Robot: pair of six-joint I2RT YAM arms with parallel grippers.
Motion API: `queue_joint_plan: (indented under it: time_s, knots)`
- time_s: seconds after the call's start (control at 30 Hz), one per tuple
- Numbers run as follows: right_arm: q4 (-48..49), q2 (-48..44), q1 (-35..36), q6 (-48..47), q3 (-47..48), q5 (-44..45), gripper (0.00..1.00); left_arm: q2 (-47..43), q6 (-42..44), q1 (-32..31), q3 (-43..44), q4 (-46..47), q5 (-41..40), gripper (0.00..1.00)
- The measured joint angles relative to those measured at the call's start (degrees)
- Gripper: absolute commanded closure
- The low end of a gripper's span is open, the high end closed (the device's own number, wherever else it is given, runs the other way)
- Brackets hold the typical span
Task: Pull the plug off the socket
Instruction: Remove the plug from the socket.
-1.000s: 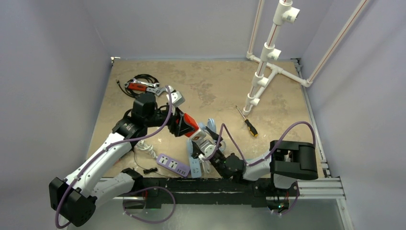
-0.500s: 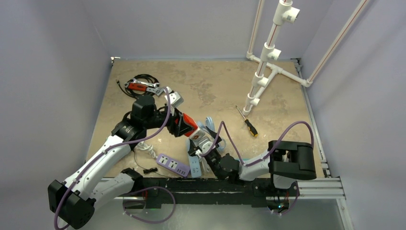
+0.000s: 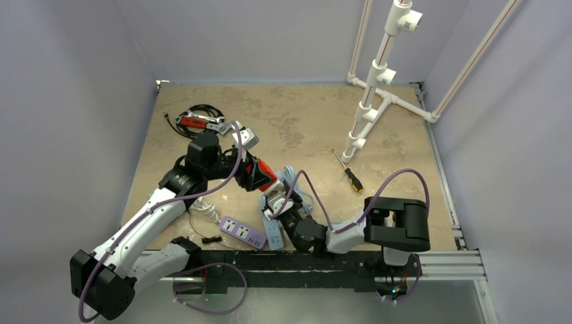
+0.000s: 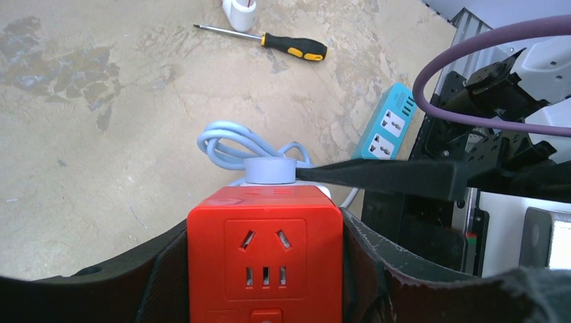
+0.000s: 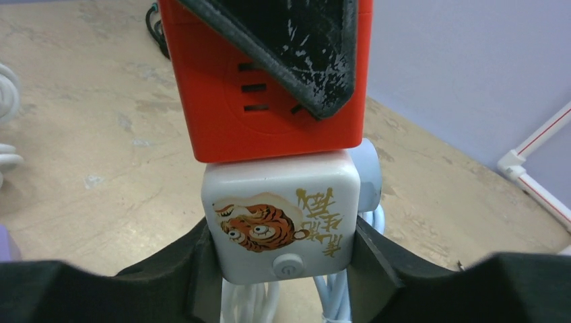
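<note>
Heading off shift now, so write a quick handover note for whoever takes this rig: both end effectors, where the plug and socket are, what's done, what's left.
Left end effector: closed on the red socket cube, gripping its two sides.
Right end effector: closed on the white end of the socket cube, the end with the tiger picture.
Where: the plug sits seated against one face of the cube, with its pale blue cable looped behind.
Done: both grippers are closed on the cube.
Left: the plug is not yet out, so grip it and pull the two apart.
</note>
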Motion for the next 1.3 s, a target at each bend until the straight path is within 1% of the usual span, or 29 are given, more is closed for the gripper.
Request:
queue_joint_plan:
  time_s: [0.03, 0.07, 0.23, 0.33, 0.6, 0.73, 0.83, 1.0, 1.1, 1.23, 1.3]
  knots:
    - [-0.1, 0.4, 0.0, -0.2, 0.3, 0.2, 0.95, 0.4, 0.1, 0.1, 0.0, 0.1, 0.0, 1.0]
    - [-0.1, 0.7, 0.0, -0.3, 0.4, 0.6, 1.0, 0.7, 0.4, 0.2, 0.0, 0.0, 0.1, 1.0]
    - [0.9, 0.7, 0.0, -1.8, -0.7, 0.9, 1.0, 1.2, 1.0, 0.0, 0.0, -0.3, -0.4, 1.0]
    - [0.9, -1.4, 0.0, -3.0, -3.7, -2.3, 1.0, 1.2, 0.6, -0.8, 0.0, -1.3, -2.0, 1.0]
    - [-5.7, -7.3, -0.2, -3.2, -6.4, -6.5, 1.0, 3.0, -0.5, -0.4, 2.3, -5.9, -1.4, 1.0]
    - [-11.1, -10.1, -0.7, -0.3, -6.3, -7.6, 1.0, 3.6, -1.2, 0.1, 2.4, -5.9, -0.2, 1.0]
    - [-17.9, -12.2, -2.8, 4.1, -4.3, -9.2, 1.0, 3.2, -2.2, 0.4, 1.1, -3.3, -0.6, 1.0]
    - [-29.5, -15.8, -9.0, 12.3, -2.0, -17.2, 1.0, 0.9, -2.2, -3.9, -1.3, 1.9, -9.6, 1.0]
    - [-33.7, -16.3, -11.1, 14.9, -0.2, -19.8, 1.0, 1.0, -1.9, -4.8, -1.4, 3.5, -12.2, 1.0]
    - [-34.6, -16.3, -12.0, 15.6, 0.2, -21.3, 1.0, 1.4, -2.1, -4.3, -1.4, 4.0, -12.9, 1.0]
    - [-32.9, -16.7, -11.9, 14.8, -0.9, -21.7, 1.0, 1.9, -3.6, -2.0, -1.4, 4.0, -10.4, 1.0]
